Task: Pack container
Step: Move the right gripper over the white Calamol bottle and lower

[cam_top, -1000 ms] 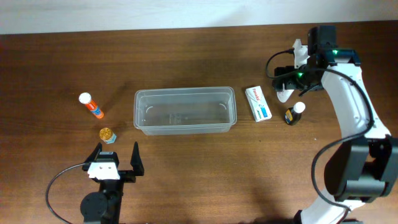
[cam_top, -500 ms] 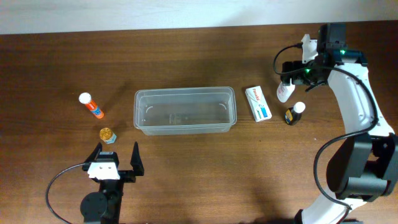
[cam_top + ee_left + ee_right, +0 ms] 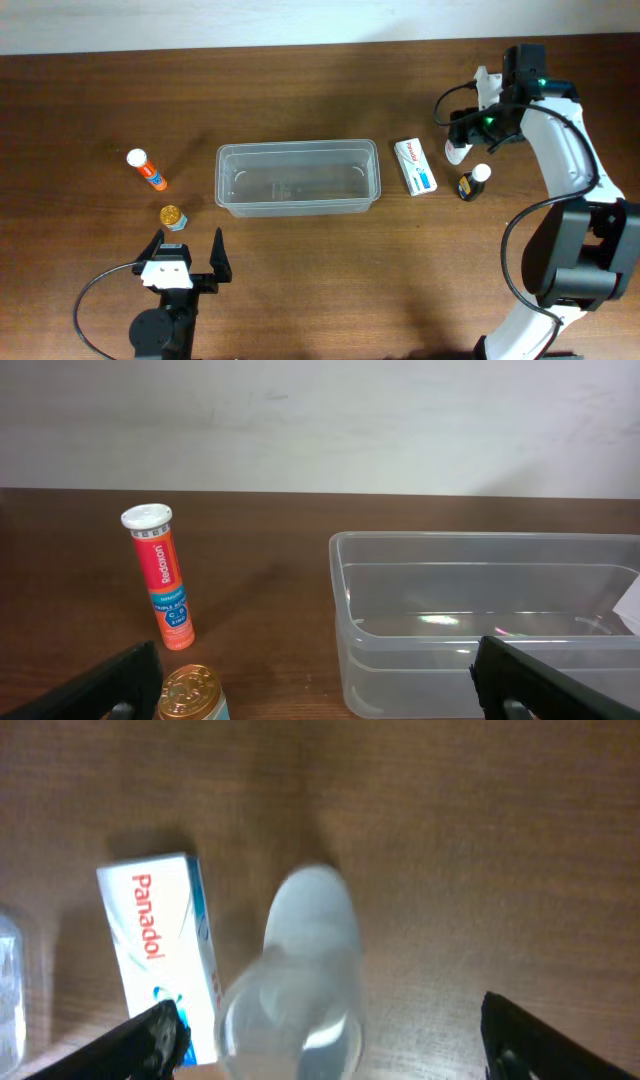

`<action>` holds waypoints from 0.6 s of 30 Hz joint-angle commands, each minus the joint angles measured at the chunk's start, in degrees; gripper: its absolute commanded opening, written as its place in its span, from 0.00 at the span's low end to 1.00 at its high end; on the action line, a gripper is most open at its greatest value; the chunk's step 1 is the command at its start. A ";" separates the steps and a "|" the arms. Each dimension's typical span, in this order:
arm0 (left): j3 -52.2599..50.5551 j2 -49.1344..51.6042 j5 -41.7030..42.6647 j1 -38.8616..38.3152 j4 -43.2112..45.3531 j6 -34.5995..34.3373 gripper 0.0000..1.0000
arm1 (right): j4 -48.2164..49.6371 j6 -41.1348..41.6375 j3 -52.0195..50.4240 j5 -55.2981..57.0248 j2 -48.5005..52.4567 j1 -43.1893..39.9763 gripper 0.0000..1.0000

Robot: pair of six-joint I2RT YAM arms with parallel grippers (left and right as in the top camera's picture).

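On the table (image 3: 300, 80), the tube (image 3: 147, 170) and jar (image 3: 171, 216) lie left of the container (image 3: 297, 178), the box (image 3: 414, 166) and small bottle (image 3: 472, 182) right.

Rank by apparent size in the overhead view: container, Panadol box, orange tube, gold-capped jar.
1. container
2. Panadol box
3. orange tube, about as long as the box but thinner
4. gold-capped jar

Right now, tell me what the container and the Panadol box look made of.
Container: clear plastic, glossy; see-through walls, glints on its floor. Panadol box: probably printed cardboard, fairly matte; flat white faces, crisp edges.
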 commanded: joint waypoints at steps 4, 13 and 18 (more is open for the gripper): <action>-0.42 -0.48 -0.17 0.31 0.04 0.72 0.99 | -7.91 -0.74 12.04 -0.98 0.28 0.33 0.88; -0.42 -0.48 -0.17 0.31 0.04 0.72 0.99 | -12.44 0.57 18.86 -1.27 4.83 0.33 0.86; -0.42 -0.48 -0.17 0.31 0.04 0.72 0.99 | -12.96 0.57 18.88 -3.37 10.05 0.33 0.86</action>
